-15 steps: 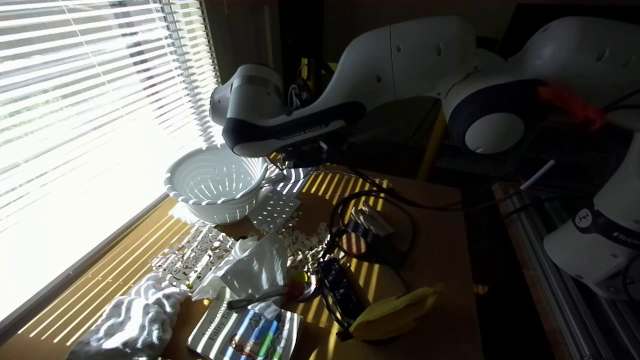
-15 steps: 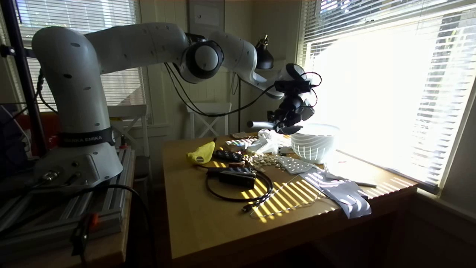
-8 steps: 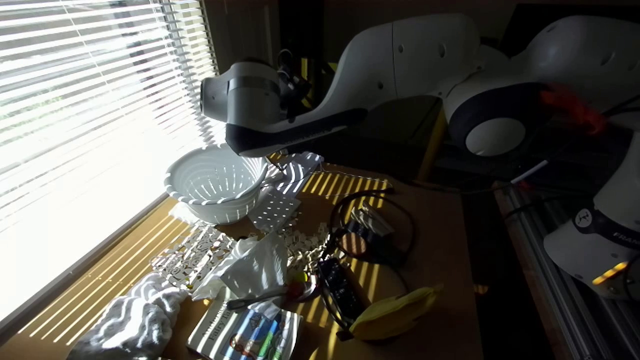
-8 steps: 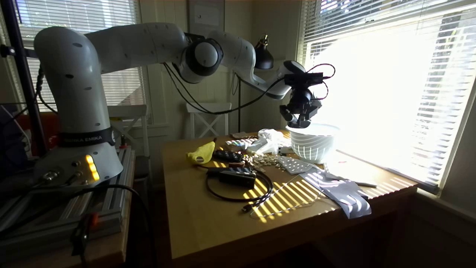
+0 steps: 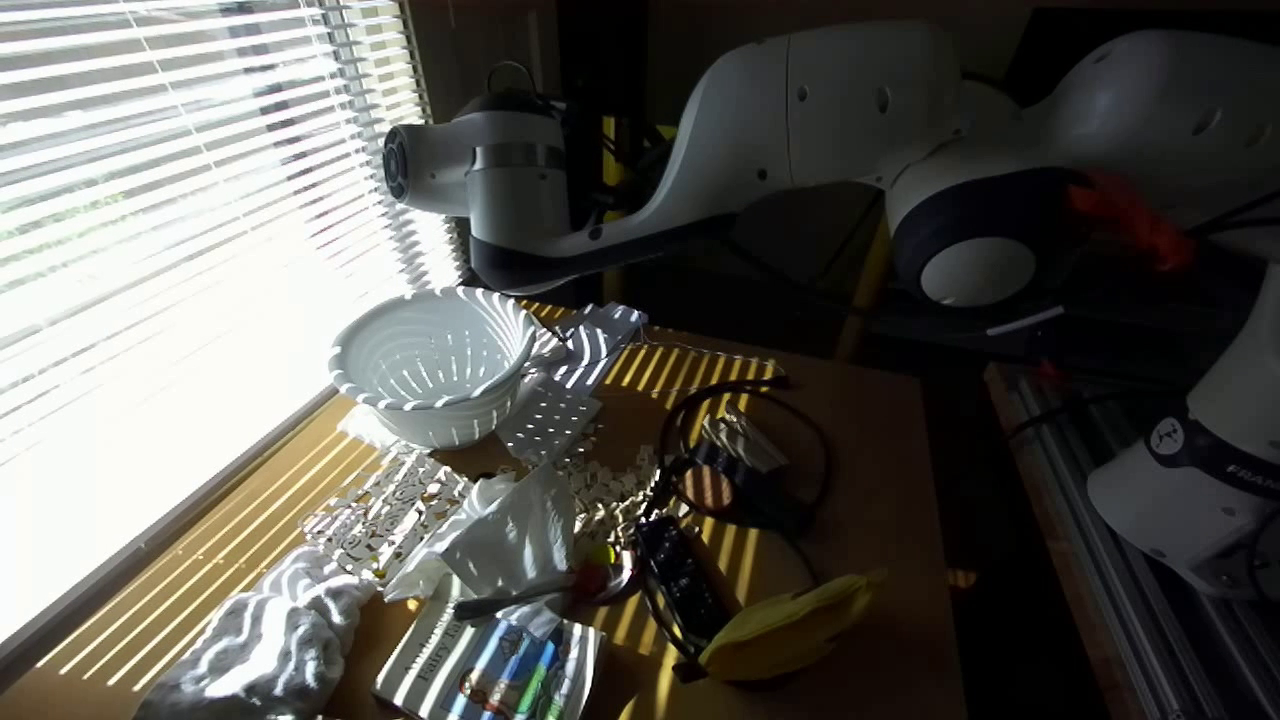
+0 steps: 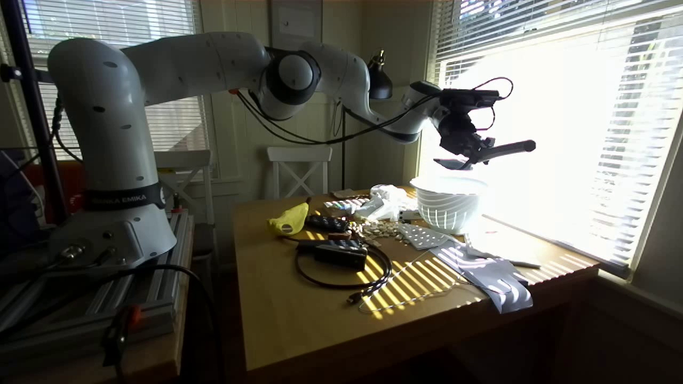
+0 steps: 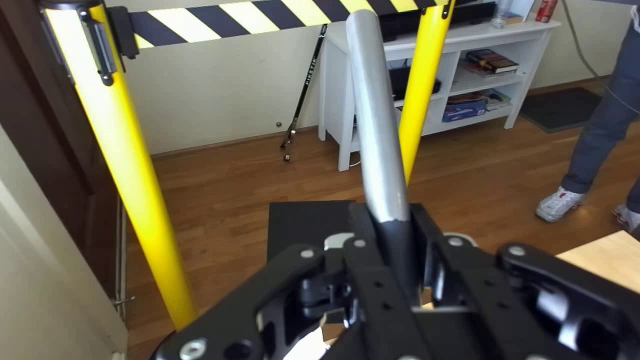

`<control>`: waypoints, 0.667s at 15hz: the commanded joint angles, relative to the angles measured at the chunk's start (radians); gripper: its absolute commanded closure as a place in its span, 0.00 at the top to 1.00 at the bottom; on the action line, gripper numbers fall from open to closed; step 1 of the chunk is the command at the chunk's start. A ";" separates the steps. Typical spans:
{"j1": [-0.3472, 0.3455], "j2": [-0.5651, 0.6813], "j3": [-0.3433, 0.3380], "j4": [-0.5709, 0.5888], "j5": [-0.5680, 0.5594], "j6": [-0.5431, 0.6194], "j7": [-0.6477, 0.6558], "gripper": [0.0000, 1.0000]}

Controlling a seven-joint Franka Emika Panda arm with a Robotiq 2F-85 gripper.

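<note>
A silver-and-dark cylindrical rod (image 7: pixel 375 125) is clamped between the fingers of my gripper (image 7: pixel 389 225), and its pale end reaches away from the wrist camera. In an exterior view the same rod (image 6: pixel 509 151) sticks out to the right, nearly level. There my gripper (image 6: pixel 469 156) hangs above a white slotted bowl (image 6: pixel 447 210), apart from its rim. The bowl's wall (image 5: pixel 450 420) also shows in an exterior view where the arm's wrist hides the gripper and rod. The bowl stands on the wooden table beside the window.
Around the bowl lie a perforated sheet (image 6: pixel 424 236), grey cloth (image 6: pixel 491 277) and small pale pieces (image 5: pixel 620 490). A white bag (image 5: pixel 520 530), book (image 5: pixel 490 660), towel (image 5: pixel 270 640), black power strip (image 5: pixel 685 580), looped cable (image 6: pixel 320 282) and yellow banana-shaped item (image 5: pixel 790 635) also occupy the table.
The wrist has turned, swinging the held rod from pointing left, through facing the camera, to pointing right in an exterior view. My gripper has also risen and shifted toward the window.
</note>
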 commanded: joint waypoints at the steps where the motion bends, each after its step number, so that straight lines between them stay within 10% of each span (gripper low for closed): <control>1: -0.001 0.000 0.000 0.004 0.000 0.010 -0.012 0.23; 10: 0.025 0.029 0.010 0.017 -0.001 0.032 0.032 0.06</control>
